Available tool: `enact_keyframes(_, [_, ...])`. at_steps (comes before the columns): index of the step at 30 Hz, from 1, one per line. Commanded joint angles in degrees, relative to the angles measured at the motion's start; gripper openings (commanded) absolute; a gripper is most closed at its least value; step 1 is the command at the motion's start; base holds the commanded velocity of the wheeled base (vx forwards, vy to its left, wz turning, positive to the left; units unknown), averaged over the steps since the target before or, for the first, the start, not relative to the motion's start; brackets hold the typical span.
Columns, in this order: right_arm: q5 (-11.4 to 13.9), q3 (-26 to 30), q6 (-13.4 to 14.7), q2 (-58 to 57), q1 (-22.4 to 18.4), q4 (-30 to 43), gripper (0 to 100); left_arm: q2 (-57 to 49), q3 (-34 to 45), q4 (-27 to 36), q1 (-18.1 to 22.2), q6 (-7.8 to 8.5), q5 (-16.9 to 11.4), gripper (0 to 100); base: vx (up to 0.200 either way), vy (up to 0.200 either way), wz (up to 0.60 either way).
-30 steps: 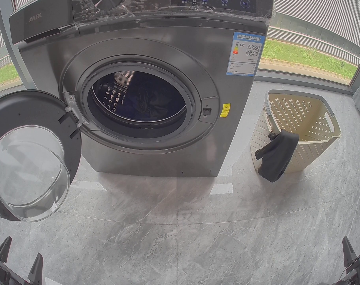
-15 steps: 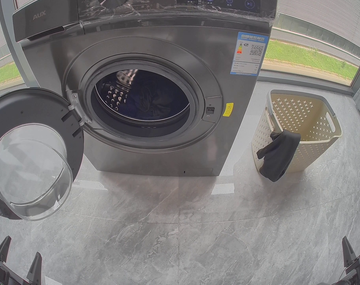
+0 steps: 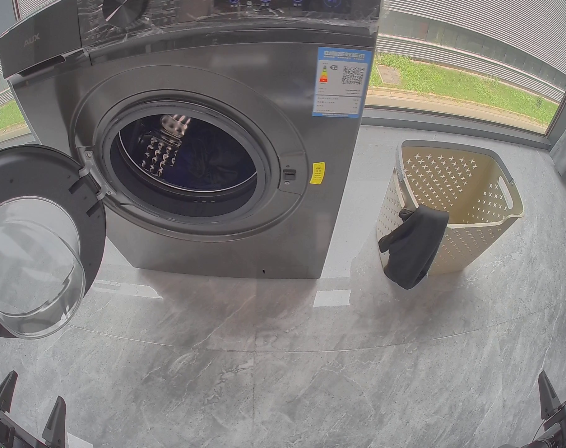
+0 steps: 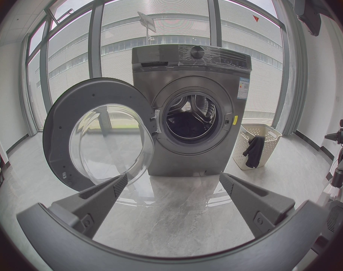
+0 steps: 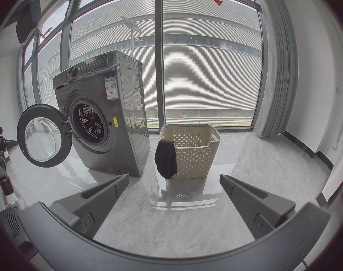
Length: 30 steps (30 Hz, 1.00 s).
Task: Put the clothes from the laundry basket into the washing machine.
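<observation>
**Garment (image 3: 413, 247) hanging off the laundry basket (image 3: 476, 247), nearer the right gripper (image 3: 560, 365)**

One black garment is hanging over the rim of the laundry basket, at the corner facing the washing machine (image 3: 233, 63). Most of it is drooping down the outside wall, so its long axis is running top to bottom. The fold is sitting on the rim and the loose end is dangling near the floor (image 3: 283, 368). Whether more clothes are lying inside the basket I cannot tell; the part of the inside that is showing is looking bare.

The right gripper is hovering low over the floor with its jaws spread wide and nothing between them. From it, the garment is lying ahead and a little toward the machine side, well apart. The left gripper (image 3: 35, 388) is likewise hanging low, jaws wide and empty. From it the garment is sitting ahead and far across to the right, beyond the machine's front corner. So the right arm is the nearer one, and I am judging it the natural choice for the pick.

Ahead of the left gripper, the machine's round door (image 3: 34, 175) is standing swung fully open. The drum mouth (image 3: 183, 157) is gaping, with something dark appearing to lie inside.

The coming move is probably calling for closing the gap to the basket first. After that, the gripper would be coming at the fold on the rim from above, jaws straddling the cloth across its hanging length.
</observation>
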Motion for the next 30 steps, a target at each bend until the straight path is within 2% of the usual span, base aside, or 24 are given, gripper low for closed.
enact_keyframes(1, [0.0,0.9,0.0,-0.2,0.0,0.0,100,-0.6,0.9,0.0,0.0,-0.05,0.0,100,0.0,-0.2,0.0])
enact_keyframes(5, [0.0,1.0,0.0,-0.2,0.0,0.0,100,-0.6,0.9,0.0,0.0,-0.14,-0.1,100,0.0,-0.2,0.0])
enact_keyframes(11, [0.0,0.9,0.0,-0.2,0.0,0.0,100,-0.6,0.9,-0.1,0.0,-0.49,-0.1,100,0.0,0.0,0.0])
enact_keyframes(26, [-0.1,1.0,0.1,-0.2,0.0,0.1,100,-0.5,0.9,-0.1,0.0,-0.49,-0.2,100,0.2,0.0,0.0])
enact_keyframes(30, [-0.1,1.0,0.0,-0.2,0.0,0.1,100,-0.5,0.9,-0.1,0.0,-0.32,-0.2,100,0.0,0.0,0.0])
